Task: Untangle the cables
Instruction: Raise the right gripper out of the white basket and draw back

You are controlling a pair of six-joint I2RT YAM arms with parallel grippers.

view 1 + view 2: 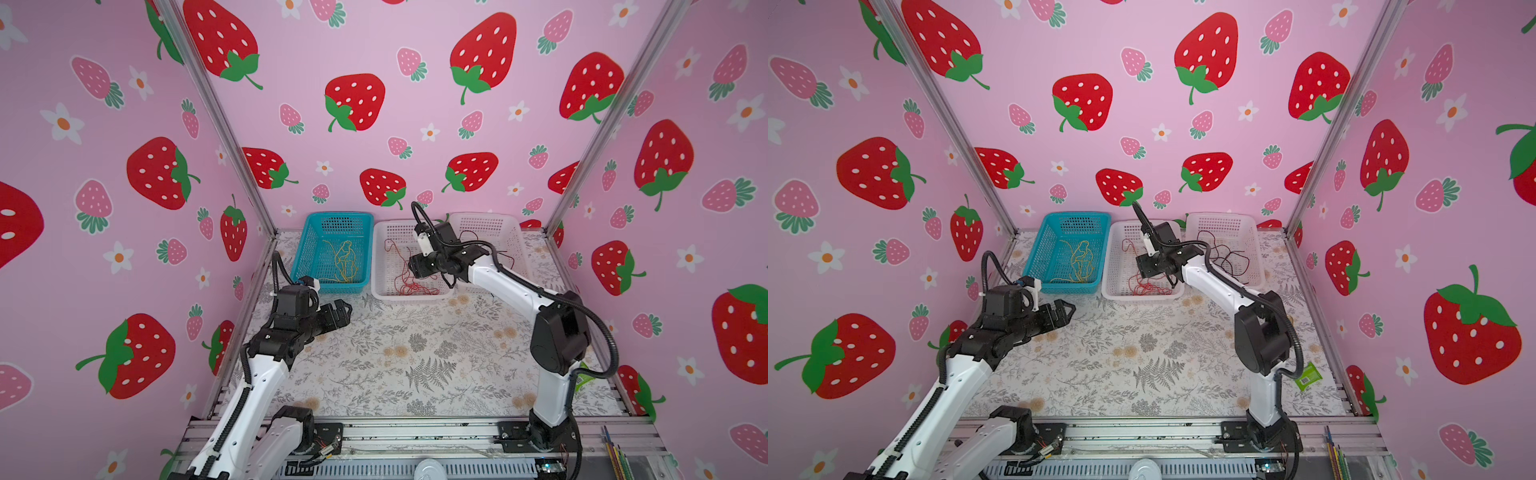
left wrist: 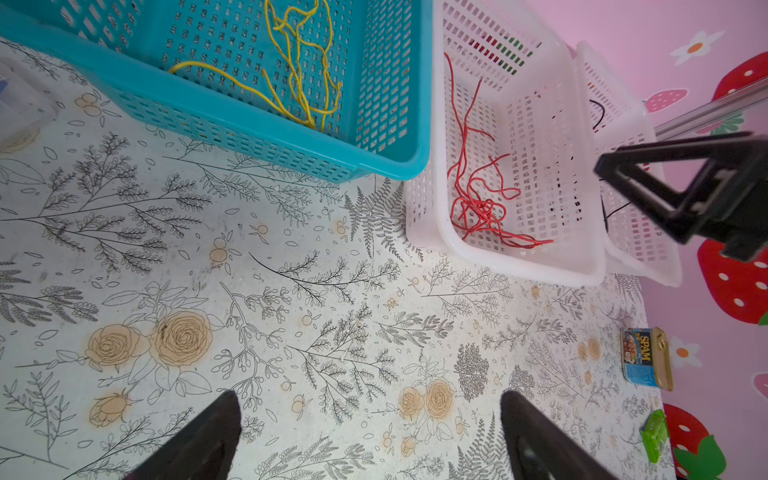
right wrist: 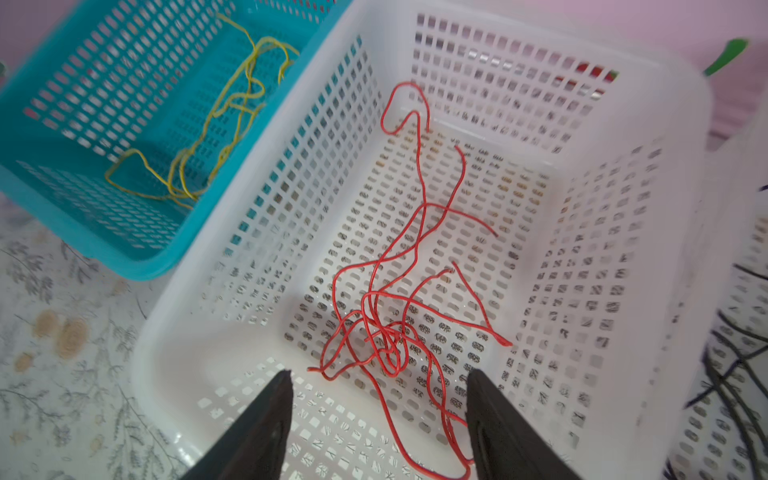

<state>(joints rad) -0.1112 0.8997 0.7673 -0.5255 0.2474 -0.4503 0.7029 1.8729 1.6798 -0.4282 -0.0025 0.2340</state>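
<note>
Near, over bare bench (image 1: pixel 415 353): left hand (image 1: pixel 347 309) spread wide, empty. Off right, a green packet (image 2: pixel 654 432) and a tin (image 2: pixel 646 357), out of the way. Farther back, yellow cables (image 1: pixel 345 262) in the blue basket (image 1: pixel 305 245), red cables (image 3: pixel 386 332) in the middle white basket (image 3: pixel 623 104) under right hand (image 3: pixel 378 376), likewise spread, gripping nothing; black cables (image 1: pixel 1227 259) in the far white basket (image 1: pixel 1225 217). Apparently sorted by colour; red clump left to loosen.
</note>
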